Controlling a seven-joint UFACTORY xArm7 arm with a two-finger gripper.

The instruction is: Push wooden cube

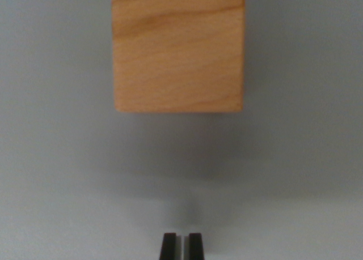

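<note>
A light wooden cube (178, 50) with visible grain fills the upper middle of the wrist view, resting on a plain grey surface (62, 158). Its top edge is cut off by the frame. My gripper (182, 246) shows only as two dark fingertips at the bottom centre, nearly together with a thin slit between them and nothing held. A stretch of bare surface separates the fingertips from the cube's near face, and the cube sits straight ahead of them.
The grey surface spreads to both sides of the cube and the gripper. A soft shadow lies below the cube's near edge.
</note>
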